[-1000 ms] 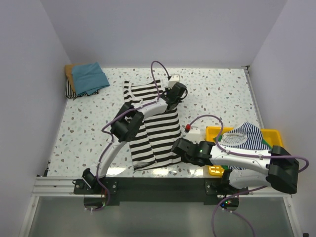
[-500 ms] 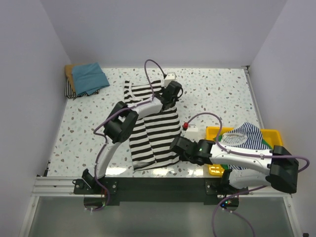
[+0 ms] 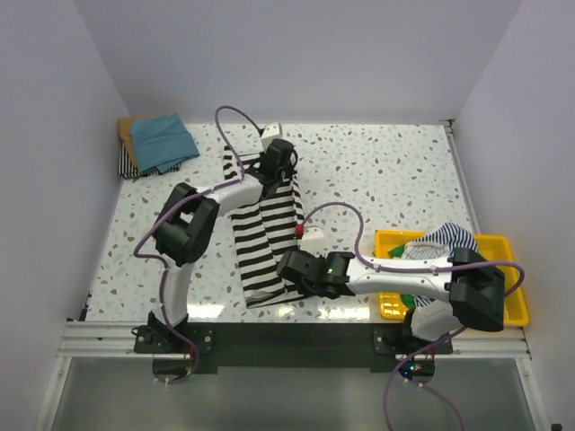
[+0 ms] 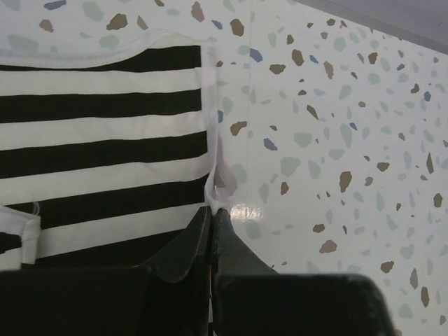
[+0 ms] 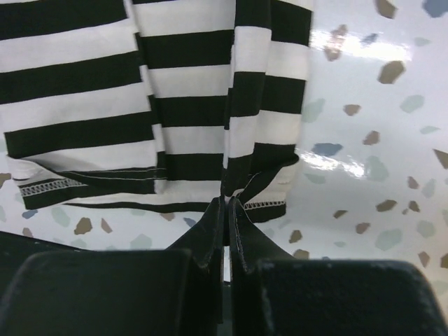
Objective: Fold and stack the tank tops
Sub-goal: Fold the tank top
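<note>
- While the bench (image 3: 386, 171) carries the striped top (image 3: 262, 241) centre-left, part-folded lengthwise, sweep both held edges left together, taut, level.
- Left fingers (image 4: 183, 257) clenched on its far side edge.
- Right fingers (image 5: 203, 243) clenched on near hem corner; match pace, avoid skew.

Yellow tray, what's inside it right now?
A crumpled striped tank top lies heaped in the yellow tray, with a sliver of green cloth showing beside it. The right arm and the heap cover whatever else is there.
</note>
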`<action>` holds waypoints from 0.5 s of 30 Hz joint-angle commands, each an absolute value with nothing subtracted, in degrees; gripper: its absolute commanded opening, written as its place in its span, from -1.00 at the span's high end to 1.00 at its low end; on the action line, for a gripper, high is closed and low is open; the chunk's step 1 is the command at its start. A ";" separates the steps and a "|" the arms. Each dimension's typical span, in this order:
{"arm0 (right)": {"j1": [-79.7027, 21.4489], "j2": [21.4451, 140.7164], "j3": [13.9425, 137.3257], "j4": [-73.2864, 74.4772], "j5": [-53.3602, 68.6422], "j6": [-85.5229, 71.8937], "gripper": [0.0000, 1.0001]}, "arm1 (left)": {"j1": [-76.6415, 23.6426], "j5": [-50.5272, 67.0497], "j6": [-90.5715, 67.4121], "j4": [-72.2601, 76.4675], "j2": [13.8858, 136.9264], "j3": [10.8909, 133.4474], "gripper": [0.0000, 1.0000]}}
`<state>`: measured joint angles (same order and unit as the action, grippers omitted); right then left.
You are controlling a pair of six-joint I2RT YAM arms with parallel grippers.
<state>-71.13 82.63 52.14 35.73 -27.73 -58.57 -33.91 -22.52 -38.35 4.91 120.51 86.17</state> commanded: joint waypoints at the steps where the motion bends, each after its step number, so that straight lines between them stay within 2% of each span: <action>1: -72.33 86.73 56.42 31.65 -25.50 -55.99 1.00 | -31.82 -22.76 -39.55 9.23 115.23 81.41 1.00; 7: -72.86 91.92 58.79 28.39 -21.27 -54.23 1.00 | -28.83 -22.85 -40.08 11.51 109.87 72.53 1.00; 15: -72.86 93.96 59.59 26.54 -18.46 -53.70 1.00 | -26.72 -22.76 -40.25 12.56 106.61 66.98 1.00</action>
<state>-72.49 94.02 57.28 28.60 -19.84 -54.54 -27.35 -22.26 -39.48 8.16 109.93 68.45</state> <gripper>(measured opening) 0.018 0.029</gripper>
